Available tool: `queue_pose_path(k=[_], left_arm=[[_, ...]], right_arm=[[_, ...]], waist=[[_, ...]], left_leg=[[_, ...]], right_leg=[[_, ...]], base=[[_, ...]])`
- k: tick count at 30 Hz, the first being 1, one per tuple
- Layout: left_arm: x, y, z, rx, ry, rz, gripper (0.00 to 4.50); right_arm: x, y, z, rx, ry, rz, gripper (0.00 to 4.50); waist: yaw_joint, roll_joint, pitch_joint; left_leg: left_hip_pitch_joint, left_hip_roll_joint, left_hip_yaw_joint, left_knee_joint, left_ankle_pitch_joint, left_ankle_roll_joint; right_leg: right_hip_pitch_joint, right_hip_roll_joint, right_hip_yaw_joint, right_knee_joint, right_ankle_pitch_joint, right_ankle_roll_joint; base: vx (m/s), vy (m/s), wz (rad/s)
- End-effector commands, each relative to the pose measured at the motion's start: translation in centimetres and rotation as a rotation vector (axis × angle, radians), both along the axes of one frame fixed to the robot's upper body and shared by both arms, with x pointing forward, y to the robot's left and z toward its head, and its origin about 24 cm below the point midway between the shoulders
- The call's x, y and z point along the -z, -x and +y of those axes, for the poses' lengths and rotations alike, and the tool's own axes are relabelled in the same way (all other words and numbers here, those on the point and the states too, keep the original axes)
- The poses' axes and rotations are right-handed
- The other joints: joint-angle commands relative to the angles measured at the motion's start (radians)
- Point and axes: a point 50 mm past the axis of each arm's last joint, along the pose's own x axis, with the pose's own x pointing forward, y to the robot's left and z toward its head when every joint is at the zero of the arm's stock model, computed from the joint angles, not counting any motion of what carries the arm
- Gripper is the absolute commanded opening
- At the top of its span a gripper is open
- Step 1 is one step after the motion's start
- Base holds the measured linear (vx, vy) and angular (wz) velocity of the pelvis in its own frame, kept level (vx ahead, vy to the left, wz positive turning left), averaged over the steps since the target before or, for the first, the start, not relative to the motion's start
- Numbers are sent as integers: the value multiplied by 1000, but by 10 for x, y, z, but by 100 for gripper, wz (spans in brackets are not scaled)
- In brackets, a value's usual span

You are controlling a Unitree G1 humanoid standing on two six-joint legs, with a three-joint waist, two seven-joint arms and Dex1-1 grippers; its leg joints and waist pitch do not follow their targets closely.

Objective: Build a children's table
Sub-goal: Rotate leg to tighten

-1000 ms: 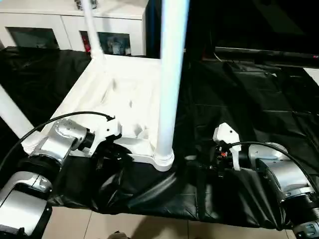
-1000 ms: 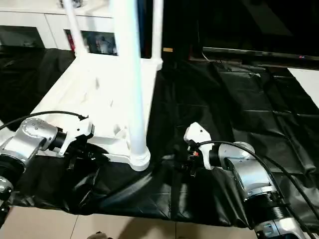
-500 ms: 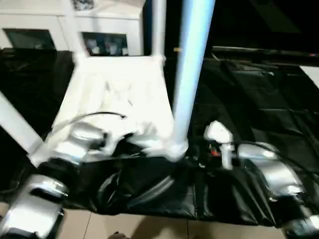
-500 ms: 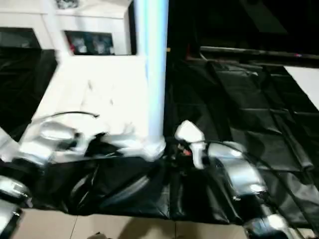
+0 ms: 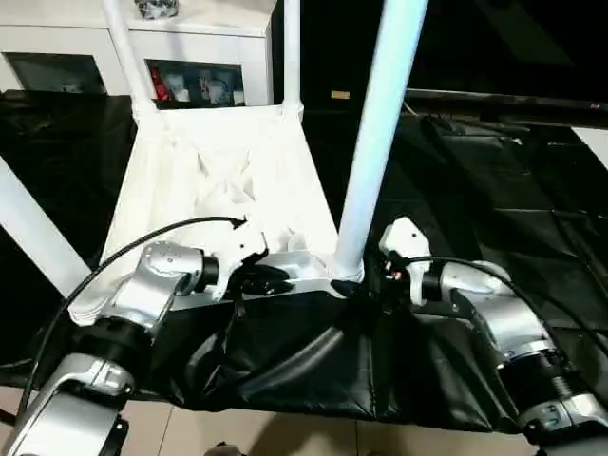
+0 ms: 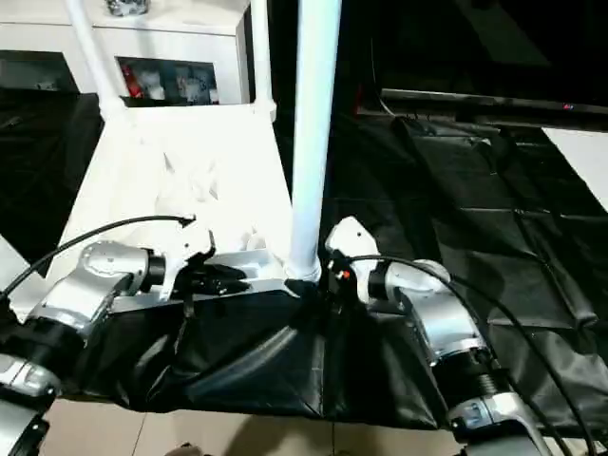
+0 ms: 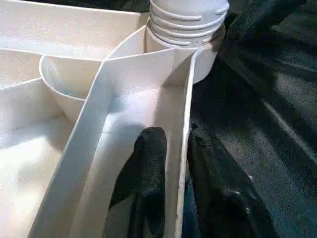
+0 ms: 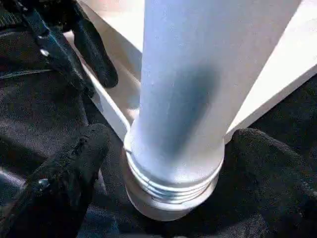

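Right hand (image 8: pixel 168 148) now closer, fingers wide either side of the near-right leg (image 5: pixel 375 142), left hand (image 7: pixel 171 163) pinching the upturned tabletop's (image 5: pixel 218 180) near rim, black sheet (image 5: pixel 475 190) open to the right.

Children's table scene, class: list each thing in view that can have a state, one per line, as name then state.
table top: upside down on the black sheet, ribbed underside up.
near leg: upright in its corner socket, thread rings showing at the base.
left gripper: fingers astride the top's near rim wall.
right gripper: open, one finger each side of the near leg's base.
cabinet: doors closed.
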Motion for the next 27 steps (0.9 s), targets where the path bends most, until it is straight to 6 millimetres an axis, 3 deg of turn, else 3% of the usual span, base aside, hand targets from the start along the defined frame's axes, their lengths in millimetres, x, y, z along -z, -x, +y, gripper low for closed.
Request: queue_pose_path(k=[1,6,11,16,21,27], left_arm=[[9,6,8,-11,-33,45,88],[11,9,10,-7,-49,75,53],[11,10,10,-3,-47,100,12],[11,11,10,-9,-42,102,0],[11,11,9,-16,-37,106,0],[9,10,12,-38,-25,105,0]], right_arm=[[-5,-5,1,-2,7,-28,450],[-5,-7,4,4,-2,-35,450],[-6,-13,9,24,-30,-36,450],[-4,-15,12,17,-27,-40,401],[-4,-17,15,7,-30,-39,357],[-2,-19,17,-6,-23,-38,293]], waist=[[4,-7,-66],[0,-4,-66],[-3,-2,-68],[-6,0,-70],[-11,-3,-67],[-11,-2,-68]], left_leg=[[-5,-13,11,-68,-188,22],[-5,-13,10,-69,-186,19],[-5,-13,10,-68,-175,20],[-5,-13,11,-66,-164,25],[-5,-13,12,-68,-191,22],[-5,-13,11,-68,-181,24]], right_leg=[[60,-51,40,-83,-267,-159],[59,-50,39,-82,-260,-162],[60,-48,40,-76,-203,-189],[62,-48,40,-71,-150,-210],[62,-49,40,-77,-208,-200],[62,-50,40,-75,-201,-202]], base=[[0,0,0],[0,0,0],[0,0,0],[0,0,0],[0,0,0],[0,0,0]])
